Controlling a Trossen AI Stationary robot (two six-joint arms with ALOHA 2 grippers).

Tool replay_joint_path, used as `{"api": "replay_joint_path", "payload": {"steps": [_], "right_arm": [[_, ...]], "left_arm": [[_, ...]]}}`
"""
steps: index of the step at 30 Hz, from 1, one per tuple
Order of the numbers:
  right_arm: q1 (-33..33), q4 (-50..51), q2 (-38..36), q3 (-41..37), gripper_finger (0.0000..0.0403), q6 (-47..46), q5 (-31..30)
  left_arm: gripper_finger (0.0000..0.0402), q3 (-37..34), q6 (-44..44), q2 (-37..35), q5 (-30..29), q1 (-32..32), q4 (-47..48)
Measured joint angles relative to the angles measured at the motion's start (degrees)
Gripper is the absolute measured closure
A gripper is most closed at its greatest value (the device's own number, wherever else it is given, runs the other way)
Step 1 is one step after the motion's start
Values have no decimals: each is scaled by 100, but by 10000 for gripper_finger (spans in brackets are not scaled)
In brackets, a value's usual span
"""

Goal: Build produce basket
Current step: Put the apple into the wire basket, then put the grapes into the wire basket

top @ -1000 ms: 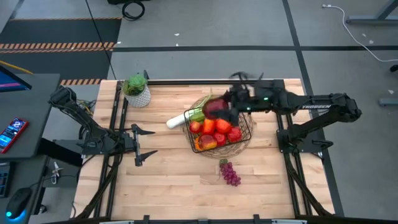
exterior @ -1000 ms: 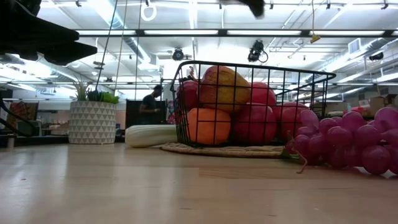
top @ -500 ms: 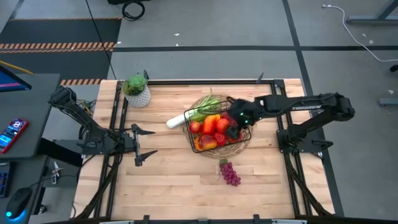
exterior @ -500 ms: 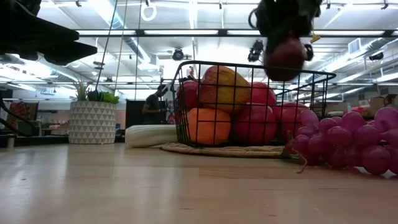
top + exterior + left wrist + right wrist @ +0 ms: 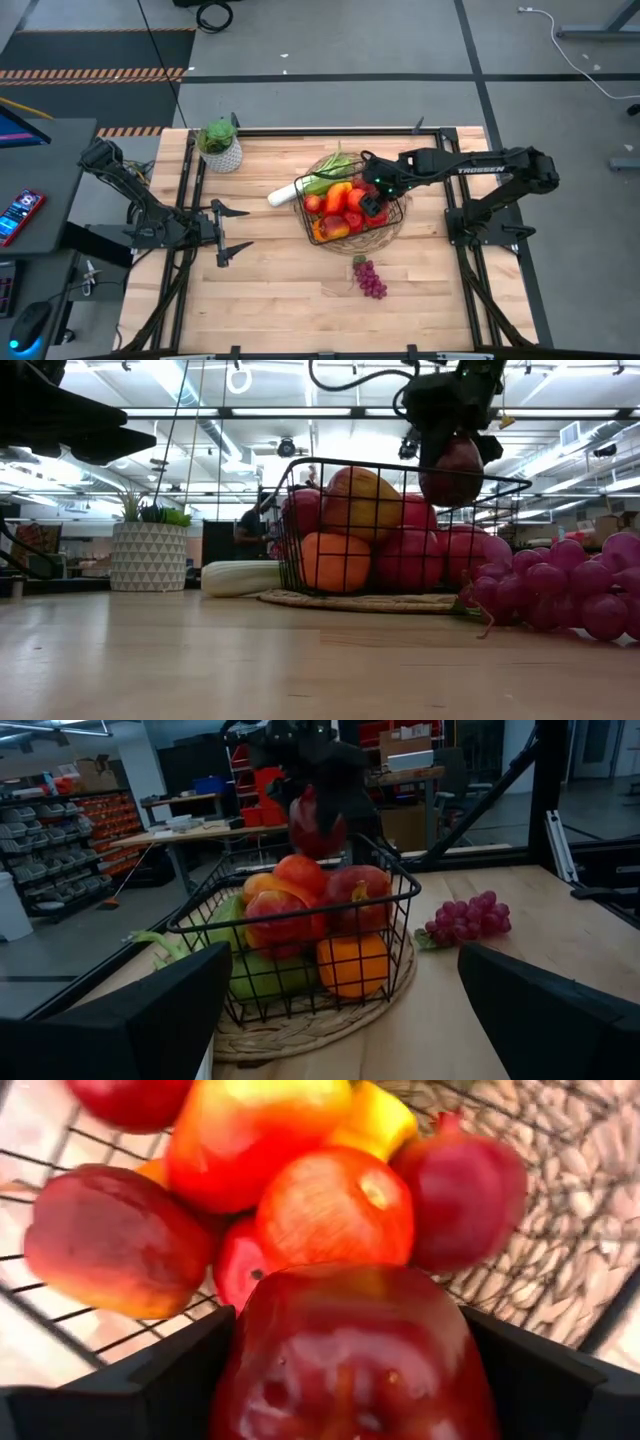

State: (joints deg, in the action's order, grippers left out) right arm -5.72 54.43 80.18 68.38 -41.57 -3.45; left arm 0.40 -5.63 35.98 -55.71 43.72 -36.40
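Dark red apple [image 5: 452, 468] half hides right hand [image 5: 455, 435] gripping it over basket [image 5: 352, 212]; left hand [image 5: 228, 234] open, idle above worktop [image 5: 270, 290].

Black wire basket [image 5: 322, 232] on a tan woven mat [image 5: 330, 1020], piled with red, orange and yellow-green produce [image 5: 340, 205]; dark red fruit [image 5: 452, 468] clamped in the black right gripper [image 5: 455, 420]. Purple grapes [image 5: 371, 278] and a white-and-green leek [image 5: 300, 189] on the pale wooden table [image 5: 270, 290]. White pot [image 5: 148, 556] patterned with grey triangles, green plant [image 5: 216, 133] in it.
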Motion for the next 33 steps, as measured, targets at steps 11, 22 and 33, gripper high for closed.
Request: {"api": "replay_joint_path", "payload": {"steps": [11, 22, 33], "right_arm": [[-7, 31, 129, -6, 36, 60, -126], [-44, 11, 129, -8, 22, -261, -16], [-31, -63, 133, -11, 5, -385, -115]], "left_arm": [[6, 1, 0, 1, 0, 0, 2], [6, 1, 0, 1, 0, 1, 2], [6, 0, 0, 1, -2, 0, 0]]}}
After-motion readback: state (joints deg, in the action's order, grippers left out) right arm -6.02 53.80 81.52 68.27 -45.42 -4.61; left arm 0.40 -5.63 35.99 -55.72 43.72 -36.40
